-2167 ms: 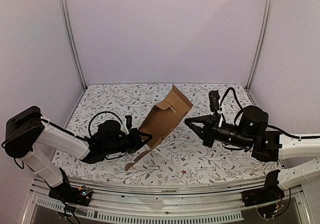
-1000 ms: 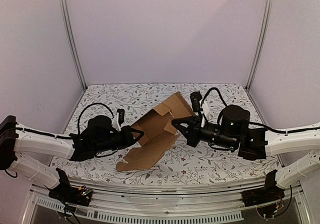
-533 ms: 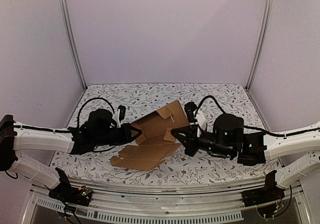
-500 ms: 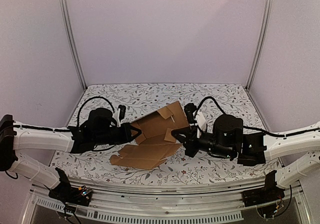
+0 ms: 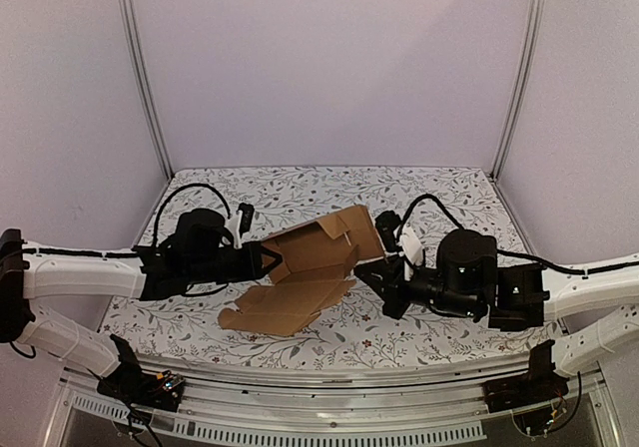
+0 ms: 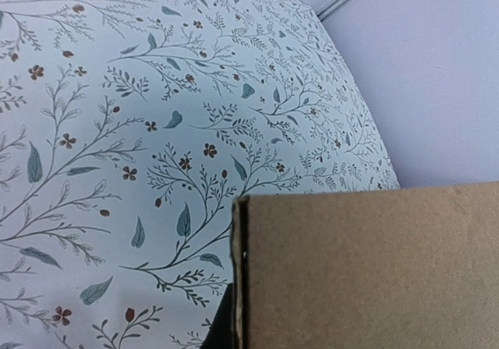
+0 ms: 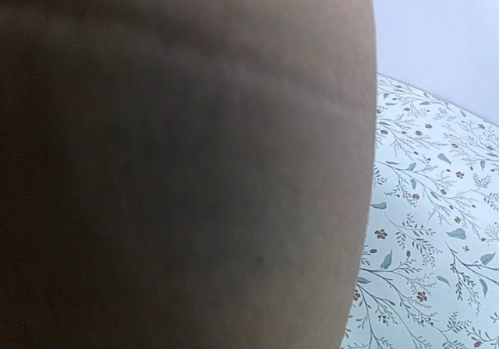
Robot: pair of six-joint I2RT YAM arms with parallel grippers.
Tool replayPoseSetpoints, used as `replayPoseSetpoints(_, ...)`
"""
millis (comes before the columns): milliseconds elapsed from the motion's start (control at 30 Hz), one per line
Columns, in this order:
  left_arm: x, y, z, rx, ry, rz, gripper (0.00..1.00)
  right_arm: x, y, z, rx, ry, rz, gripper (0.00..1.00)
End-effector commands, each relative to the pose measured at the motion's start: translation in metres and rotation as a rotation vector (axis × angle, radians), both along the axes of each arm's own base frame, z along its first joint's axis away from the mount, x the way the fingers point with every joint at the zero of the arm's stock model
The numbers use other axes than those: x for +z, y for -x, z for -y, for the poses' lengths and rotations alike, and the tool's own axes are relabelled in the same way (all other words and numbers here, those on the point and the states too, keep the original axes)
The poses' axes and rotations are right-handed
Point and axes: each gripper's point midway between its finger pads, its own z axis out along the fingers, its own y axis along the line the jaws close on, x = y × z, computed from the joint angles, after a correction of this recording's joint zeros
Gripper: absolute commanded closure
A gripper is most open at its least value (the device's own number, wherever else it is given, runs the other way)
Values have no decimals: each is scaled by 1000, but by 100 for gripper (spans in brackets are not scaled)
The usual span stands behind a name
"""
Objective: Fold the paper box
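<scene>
Paper box (image 5: 315, 257): held half-unfolded.
Left gripper (image 5: 270, 259): clamped on its left edge.
Right gripper (image 5: 365, 271): pressed together at its right edge.

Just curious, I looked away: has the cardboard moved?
Yes. The paper box has dropped from steeply tilted to being held much flatter above the table; its top edge now sits lower, farther from the table's back edge.

Right wrist view: paper box (image 7: 179, 162) fills most of the frame, blurred, cut off on three edges, own fingers hidden; left wrist view: box cut off right and bottom; top view: right end effector (image 5: 365, 268) at box edge, grip or touch unclear; left end effector (image 5: 271, 259) tip partly behind box.
</scene>
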Motion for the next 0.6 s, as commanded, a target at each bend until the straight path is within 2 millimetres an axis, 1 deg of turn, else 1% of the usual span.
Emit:
replayPoseSetpoints(0,31,-7,3,-21,30,136,100,-16,5,31,-27,128,4,100)
replayPoseSetpoints(167,21,-14,-13,33,-47,202,100,0,17,59,-3,150,11,91)
replayPoseSetpoints(300,16,-19,-22,66,-91,249,100,7,31,73,55,175,8,77)
replayPoseSetpoints(400,14,-21,-26,71,-120,282,100,13,33,87,42,207,17,70)
replayPoseSetpoints(467,14,-22,-27,69,-134,301,100,17,31,94,27,228,28,63)
replayPoseSetpoints(567,16,-20,-25,45,-139,326,100,23,29,98,23,254,56,55)
